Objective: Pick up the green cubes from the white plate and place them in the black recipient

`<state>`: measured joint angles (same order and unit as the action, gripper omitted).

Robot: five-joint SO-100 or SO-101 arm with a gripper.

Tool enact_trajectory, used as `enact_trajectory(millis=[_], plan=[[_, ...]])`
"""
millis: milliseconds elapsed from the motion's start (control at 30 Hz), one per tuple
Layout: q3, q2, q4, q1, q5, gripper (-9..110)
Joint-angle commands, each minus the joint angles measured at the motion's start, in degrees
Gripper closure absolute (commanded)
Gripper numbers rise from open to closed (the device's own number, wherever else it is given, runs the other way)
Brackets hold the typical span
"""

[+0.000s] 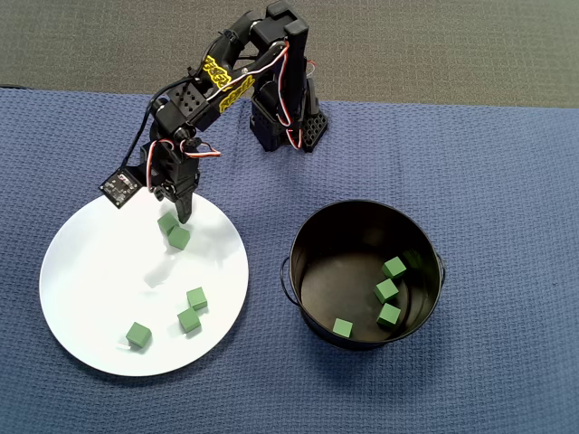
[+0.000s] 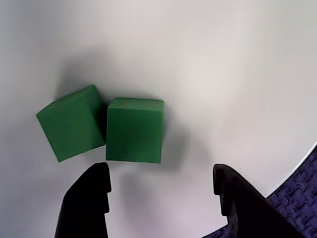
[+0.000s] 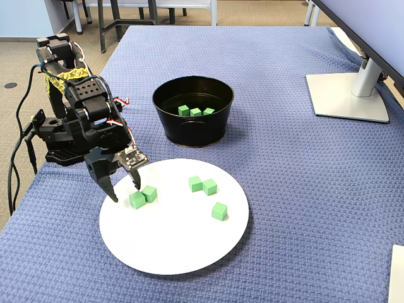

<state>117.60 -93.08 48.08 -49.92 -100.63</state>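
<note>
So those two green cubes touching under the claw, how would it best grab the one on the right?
Probably from above, with the open gripper straddling the right cube. In the wrist view its far and near faces look free, while its left face touches the neighbouring cube, so pinching those two free faces seems safest.

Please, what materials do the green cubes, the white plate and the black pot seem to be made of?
Green cubes: matte, uniform colour, no shine; probably foam or plastic. White plate: smooth, plain white; likely ceramic, perhaps melamine. Black pot: glossy straight walls with reflections; probably painted metal.
</note>
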Motion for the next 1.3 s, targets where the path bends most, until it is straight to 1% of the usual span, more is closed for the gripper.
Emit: enact_trajectory(millis=[0, 667, 967, 1267], plan=[[0.1, 0.5, -3.0, -0.4, -0.4, 80], [1.3, 1.8, -8.9, 0.6, 4.4, 81], [1.2, 2.5, -10.9, 0.6, 6.2, 88], [1.1, 3.3, -11.8, 0.2, 6.2, 89]])
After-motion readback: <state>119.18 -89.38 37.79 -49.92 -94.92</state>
